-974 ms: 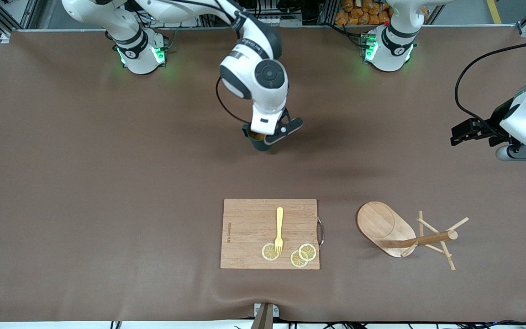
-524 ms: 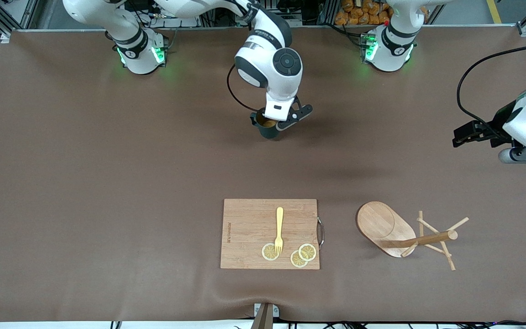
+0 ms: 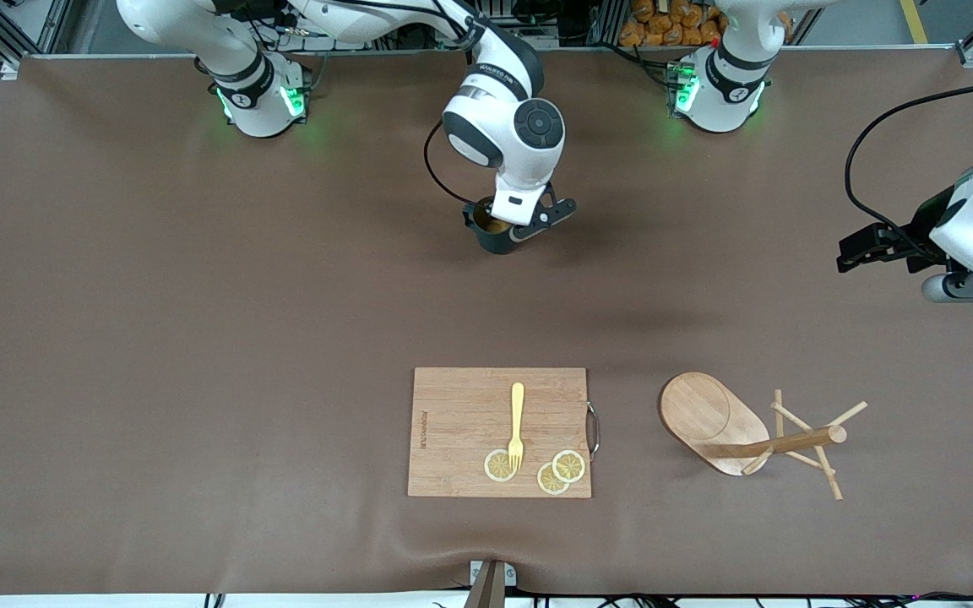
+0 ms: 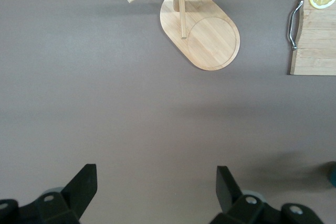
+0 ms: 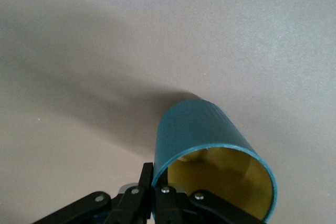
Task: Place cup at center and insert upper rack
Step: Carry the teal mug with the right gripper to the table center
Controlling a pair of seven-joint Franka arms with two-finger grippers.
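My right gripper (image 3: 503,230) is shut on the rim of the dark teal cup (image 3: 489,240), one finger inside the yellowish interior and one outside. The cup (image 5: 202,129) hangs tilted, close over the brown table mat midway between the two bases. The upper rack (image 3: 727,429), a light wooden mug tree with an oval base, stands upright toward the left arm's end, near the front camera. My left gripper (image 3: 856,252) hovers open and empty over bare mat at the left arm's end. In the left wrist view the gripper (image 4: 156,182) faces the upright rack (image 4: 207,38).
A bamboo cutting board (image 3: 453,422) lies beside the rack, toward the right arm's end, with a metal handle on the rack's side. On it are a yellow fork (image 3: 517,422) and lemon slices (image 3: 499,465). The board's edge (image 4: 317,40) shows in the left wrist view.
My right arm has carried the cup a little toward the bases and the left arm's end. The left gripper has drifted slightly and stays open.
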